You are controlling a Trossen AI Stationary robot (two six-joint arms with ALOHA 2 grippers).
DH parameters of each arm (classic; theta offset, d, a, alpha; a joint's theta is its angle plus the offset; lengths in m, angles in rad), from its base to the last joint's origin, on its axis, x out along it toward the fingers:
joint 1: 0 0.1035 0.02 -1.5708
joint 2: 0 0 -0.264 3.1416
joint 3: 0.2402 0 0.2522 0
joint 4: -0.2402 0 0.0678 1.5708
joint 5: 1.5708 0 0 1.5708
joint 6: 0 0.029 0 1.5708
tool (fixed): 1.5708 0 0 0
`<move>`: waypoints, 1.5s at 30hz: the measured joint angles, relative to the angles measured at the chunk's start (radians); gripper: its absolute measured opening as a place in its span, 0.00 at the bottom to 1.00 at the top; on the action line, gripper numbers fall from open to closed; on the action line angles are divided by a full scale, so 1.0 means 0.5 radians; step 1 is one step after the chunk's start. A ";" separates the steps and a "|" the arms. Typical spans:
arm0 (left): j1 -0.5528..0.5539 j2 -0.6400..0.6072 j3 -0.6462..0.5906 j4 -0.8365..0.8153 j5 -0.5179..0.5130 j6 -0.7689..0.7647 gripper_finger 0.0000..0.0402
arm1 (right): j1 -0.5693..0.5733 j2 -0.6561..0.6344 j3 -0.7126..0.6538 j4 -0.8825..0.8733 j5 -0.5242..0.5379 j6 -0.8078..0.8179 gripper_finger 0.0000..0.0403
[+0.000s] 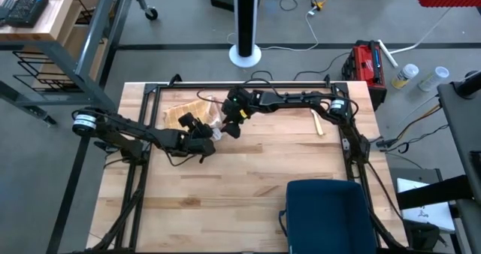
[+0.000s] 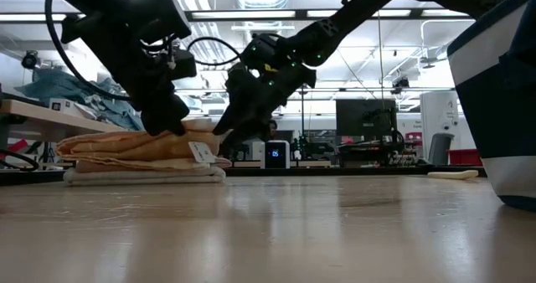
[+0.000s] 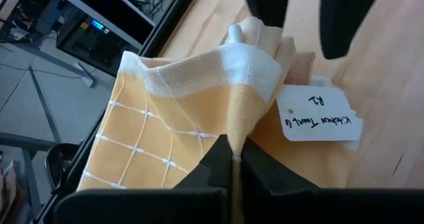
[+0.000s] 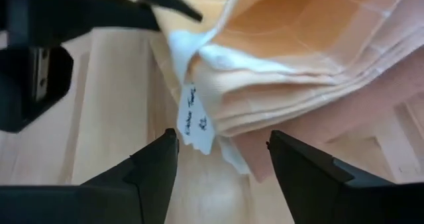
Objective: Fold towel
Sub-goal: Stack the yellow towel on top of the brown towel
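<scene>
High view: the towel [image 1: 183,116], yellow with a white check and a white border, lay bunched in several layers in the upper left of the table [image 1: 248,194], close to the table's far rail. The left gripper [image 1: 201,137] met it at its right-hand end, fingers pressed together on a pinch of the bordered edge; the left wrist view showed the cloth rising straight out of the closed tips beside a white paper tag [image 3: 317,114]. The right gripper [image 1: 233,122] hung just right of the same end, fingers spread and empty, with the tag and the stacked layers between them in its own wrist view.

Judged step: taking a second corner to carry a fold across. It would go best if the right fingers closed on one layer only, clear of the tag, while the left kept its pinch taut. The two grippers stood very near each other, so there was little room between them. Open wood lay toward the frame's centre and bottom; a dark blue object [image 1: 327,213] occupied the lower right.
</scene>
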 joint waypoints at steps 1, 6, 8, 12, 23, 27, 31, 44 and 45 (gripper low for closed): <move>-0.007 0.000 0.000 -0.001 0.003 0.002 0.00 | -0.006 0.000 -0.001 0.013 -0.033 0.002 0.57; -0.093 -0.037 0.004 -0.094 0.058 0.063 0.00 | -0.018 0.000 -0.001 0.041 -0.133 0.021 0.58; -0.127 -0.082 0.005 -0.117 0.061 0.058 0.00 | -0.025 0.000 -0.002 0.041 -0.134 0.019 0.57; -0.141 -0.124 0.005 -0.125 0.172 0.053 0.00 | -0.028 0.000 -0.005 0.050 -0.130 0.038 0.56; -0.130 0.032 -0.009 -0.122 0.325 -0.131 0.15 | -0.053 0.000 -0.007 0.094 -0.125 0.203 0.60; -0.130 0.020 0.011 -0.124 0.320 -0.156 0.28 | -0.050 0.000 -0.008 0.094 -0.128 0.227 0.63; -0.129 -0.035 0.067 -0.130 0.319 -0.105 0.37 | -0.062 0.000 -0.008 0.107 -0.077 0.287 0.65; -0.052 -0.005 0.073 0.041 0.628 -0.099 0.47 | -0.144 0.037 0.005 0.316 0.119 0.566 0.73; -0.045 0.004 0.065 0.061 0.628 -0.097 0.46 | -0.136 0.037 0.012 0.319 0.141 0.573 0.73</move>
